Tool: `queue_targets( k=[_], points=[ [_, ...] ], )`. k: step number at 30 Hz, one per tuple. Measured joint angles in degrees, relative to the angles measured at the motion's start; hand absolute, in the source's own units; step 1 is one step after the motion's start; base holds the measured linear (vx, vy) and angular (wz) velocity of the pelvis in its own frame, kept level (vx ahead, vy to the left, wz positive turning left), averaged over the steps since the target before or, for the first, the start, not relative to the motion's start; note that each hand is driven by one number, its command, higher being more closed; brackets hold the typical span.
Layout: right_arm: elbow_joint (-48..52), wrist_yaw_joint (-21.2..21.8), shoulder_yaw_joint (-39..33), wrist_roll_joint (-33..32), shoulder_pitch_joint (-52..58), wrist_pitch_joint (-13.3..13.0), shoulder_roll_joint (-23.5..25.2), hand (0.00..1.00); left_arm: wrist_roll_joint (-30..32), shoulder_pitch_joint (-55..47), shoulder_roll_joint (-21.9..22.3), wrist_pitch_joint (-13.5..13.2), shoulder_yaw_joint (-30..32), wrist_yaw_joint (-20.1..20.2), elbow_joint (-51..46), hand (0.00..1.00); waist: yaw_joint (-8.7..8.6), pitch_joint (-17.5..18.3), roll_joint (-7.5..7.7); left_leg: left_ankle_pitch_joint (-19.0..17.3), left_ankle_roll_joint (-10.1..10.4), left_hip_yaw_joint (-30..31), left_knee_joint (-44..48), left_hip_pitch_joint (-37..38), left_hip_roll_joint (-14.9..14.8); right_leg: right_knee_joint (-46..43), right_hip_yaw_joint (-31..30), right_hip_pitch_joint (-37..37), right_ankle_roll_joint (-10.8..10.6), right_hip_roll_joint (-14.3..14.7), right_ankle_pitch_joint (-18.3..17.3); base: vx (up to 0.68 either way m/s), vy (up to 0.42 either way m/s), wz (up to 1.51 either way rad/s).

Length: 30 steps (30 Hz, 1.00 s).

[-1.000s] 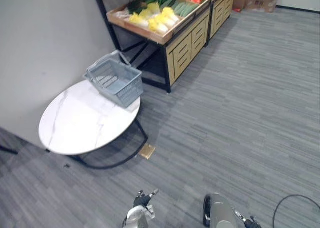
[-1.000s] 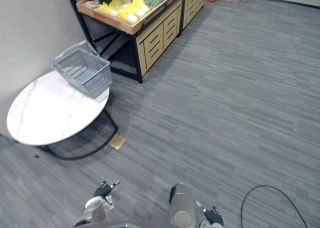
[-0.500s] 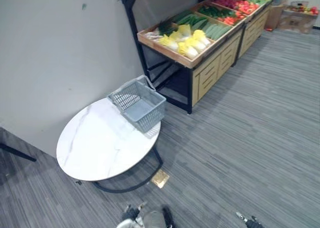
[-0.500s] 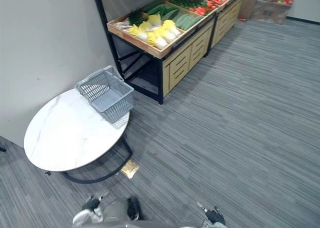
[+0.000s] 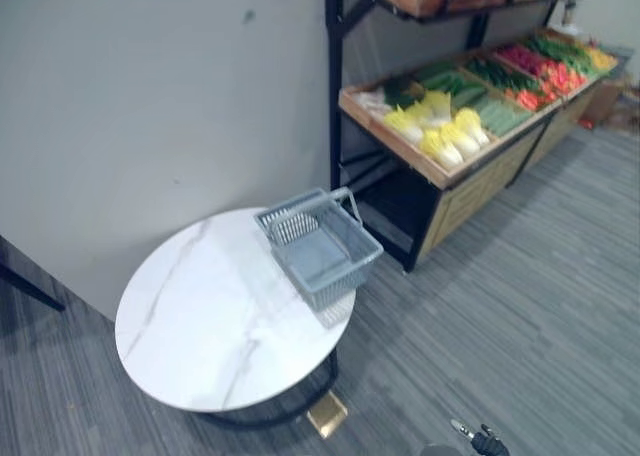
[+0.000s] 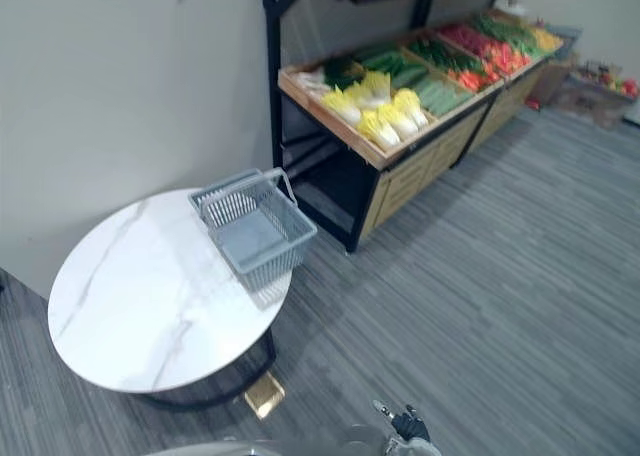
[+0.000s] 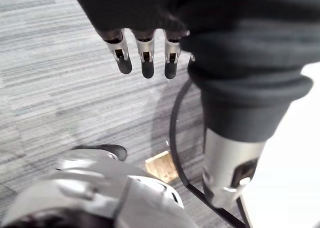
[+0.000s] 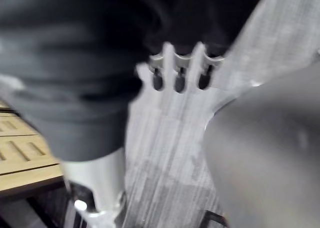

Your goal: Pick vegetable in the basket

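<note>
vegetables: yellow-white cabbages (image 5: 440, 136) lie in a row on the produce shelf (image 6: 410, 176), well apart from the basket (image 5: 345, 274), beyond it and toward the robot's right; green ones (image 5: 470, 81) and red ones (image 5: 540, 66) lie further along, further still from the basket
handling (judged): a cabbage looks bulky, light to medium in weight and firm at the core; the outer leaves are soft and may tear or slip; not fragile, but it could bruise if squeezed hard
where to hold (judged): wrap the fingers round the thick middle of the nearest cabbage with the thumb opposite, not by the leaf tips; the long green ones would be taken mid-length, though I can't tell what kind they are
basket: grey plastic mesh, handle tipped to its far side, looks empty; upright at the bench edge nearest the produce shelf
bench: round white marble top (image 5: 200, 326); most of its bare top lies on the basket's near-left side
left hand (image 7: 145, 53): fingers straight and hanging, holding nothing, above the grey floor, well apart from the basket
right hand (image 8: 177, 70): fingers straight, empty, low on the robot's side of the basket, also at the head view's bottom edge (image 5: 485, 441)
progress (judged): nothing picked yet, both hands far from the vegetables
</note>
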<state>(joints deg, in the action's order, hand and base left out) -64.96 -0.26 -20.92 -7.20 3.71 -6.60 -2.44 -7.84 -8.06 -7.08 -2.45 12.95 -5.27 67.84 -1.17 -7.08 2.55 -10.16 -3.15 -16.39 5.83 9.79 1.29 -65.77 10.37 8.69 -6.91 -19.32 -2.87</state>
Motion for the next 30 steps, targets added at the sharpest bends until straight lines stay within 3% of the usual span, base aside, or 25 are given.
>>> queue_targets(
  k=[2, 4, 6, 8, 9, 10, 11, 12, 16, 19, 21, 23, 26, 30],
  points=[
    [0.03, -0.01, -0.07, 0.06, 0.21, -0.01, -0.41, 0.0, -0.5, 1.69, 0.0, -0.09, -0.52, -0.24, -0.08, 0.0, -0.4, -0.18, -0.24, 0.01, 0.02, 2.07, -1.04, 2.83, 0.04, 5.93, 3.32, 3.25, 1.45, 0.27, -5.12, 0.36, -0.064, 0.81],
    [0.1, -0.01, -0.07, 0.08, 0.89, 0.0, -0.89, 0.0, -1.07, 3.61, 0.88, -0.44, -0.87, -0.75, -0.85, 0.0, -0.47, -0.72, -1.1, -0.3, 0.51, 4.72, -2.02, 4.93, -0.92, 17.81, 5.14, 4.34, 2.77, 1.16, -6.2, 0.32, -0.154, 0.94],
    [1.08, -0.06, -0.13, 0.09, 2.33, 0.05, -0.84, 0.0, -1.09, 4.6, 3.18, -1.92, -0.94, -0.79, -3.05, 0.0, -0.31, -0.97, -1.7, -1.61, 2.7, 6.97, -3.19, 5.81, -2.83, 38.73, 2.59, 4.22, 1.7, 2.39, -4.64, 0.32, -0.26, 0.93],
    [1.09, -0.12, -0.01, 0.07, 2.61, 0.07, -0.65, 0.0, -2.55, 4.33, 5.18, -2.42, 1.08, -0.89, -4.18, 0.0, -0.16, -1.04, -1.32, -3.11, 5.38, 8.41, -3.0, 6.47, -4.23, 50.62, -2.47, 4.0, 1.9, 3.0, -0.26, 0.35, -0.384, 0.47],
    [1.12, -0.16, 0.51, -0.04, 3.1, 0.07, -0.21, 0.0, -2.6, 4.2, 5.38, -2.42, 2.36, -0.95, -4.38, 0.0, -0.18, -0.81, -0.83, -4.66, 7.68, 9.28, -2.27, 6.77, -5.72, 52.2, -4.12, 3.83, -0.47, 3.86, 5.2, 0.37, -0.445, 0.28],
    [1.13, -0.16, 0.82, -0.08, 3.19, 0.08, -0.71, 0.0, -2.59, 4.02, 5.88, -2.42, 3.15, -0.98, -4.19, 0.0, -0.1, -1.03, -1.04, -5.37, 8.71, 9.49, -2.08, 6.9, -7.15, 51.01, -4.18, 4.1, -0.98, 5.29, 5.97, 0.36, -0.471, 0.15],
    [1.23, -0.21, 1.11, -0.15, 2.98, 0.07, -1.8, 0.0, -2.53, 3.8, 7.29, -2.52, 4.4, -0.97, -4.05, 0.0, 0.05, -0.93, -3.42, -5.05, 9.32, 9.08, -1.7, 7.02, -9.61, 47.98, -2.75, 5.11, 0.12, 7.59, 2.76, 0.35, -0.453, 0.17],
    [1.29, -0.18, 1.26, -0.47, 2.81, 0.05, -2.07, 0.0, -2.49, 3.82, 7.76, -2.46, 5.51, -0.79, -3.99, 0.0, -0.14, -1.01, -3.8, -2.63, 9.58, 8.99, -1.77, 6.85, -10.74, 44.44, -1.2, 5.95, 1.09, 7.68, -0.46, 0.34, -0.439, 0.27],
    [1.0, 0.11, 1.27, -0.53, 3.03, 0.17, -2.29, 0.0, -2.61, 3.29, 9.16, -2.43, 10.58, -0.44, -3.81, 0.0, -0.1, -0.87, -4.47, 3.32, 9.1, 11.64, 3.99, 4.07, -14.03, 44.63, 4.89, 0.74, 2.99, 8.35, -5.11, 0.3, -0.405, 0.72],
    [0.99, 0.11, 2.57, -0.53, 3.39, 0.19, -2.82, 0.0, -3.33, 3.26, 8.96, -2.43, 12.75, 0.07, -4.05, 0.0, -0.08, -1.06, -4.21, 5.67, 11.05, 12.73, 18.75, -4.09, -15.85, 48.49, 10.69, -5.79, 3.8, 7.87, -5.4, 0.19, -0.203, 0.81],
    [1.01, 0.12, 3.46, -0.7, 2.84, 0.11, -3.39, 0.0, -3.32, 3.27, 8.69, -2.43, 12.52, 0.32, -4.0, 0.0, -0.14, -1.06, -4.26, 5.89, 11.42, 7.07, 18.72, -6.22, -16.33, 50.32, 13.29, -8.45, 3.76, 7.35, -5.13, 0.16, -0.084, 0.65],
    [1.07, 0.02, 3.17, -2.56, 0.8, 0.04, -3.41, 0.0, -3.27, 3.3, 8.27, -2.37, 12.01, 0.59, -3.79, 0.0, -0.3, -0.98, -4.05, 6.09, 11.08, -0.71, 12.92, -5.74, -16.19, 52.28, 15.39, -9.38, 2.79, 6.2, -4.48, 0.13, 0.025, 0.58],
    [1.39, -0.51, 1.42, -2.8, -1.48, 0.07, -4.68, 0.0, -3.22, 3.5, 8.6, -2.3, 11.47, 0.45, -3.39, 0.0, -0.38, -0.8, -4.82, 7.9, 10.3, -2.58, 2.14, -4.17, -12.79, 54.94, 15.72, -8.79, 1.01, 6.12, -2.55, 0.11, 0.126, 0.59],
    [8.91, -1.89, 1.4, 2.48, -2.41, 0.1, -7.11, 0.0, -3.14, 3.58, 6.83, -2.28, 8.55, -0.13, -3.41, 0.0, -0.35, -1.2, -4.23, 7.9, 10.31, -3.73, -1.21, -4.4, -11.17, 60.32, 13.61, -8.72, 0.39, 6.4, 1.18, 0.05, 0.174, 0.05]
  ],
)
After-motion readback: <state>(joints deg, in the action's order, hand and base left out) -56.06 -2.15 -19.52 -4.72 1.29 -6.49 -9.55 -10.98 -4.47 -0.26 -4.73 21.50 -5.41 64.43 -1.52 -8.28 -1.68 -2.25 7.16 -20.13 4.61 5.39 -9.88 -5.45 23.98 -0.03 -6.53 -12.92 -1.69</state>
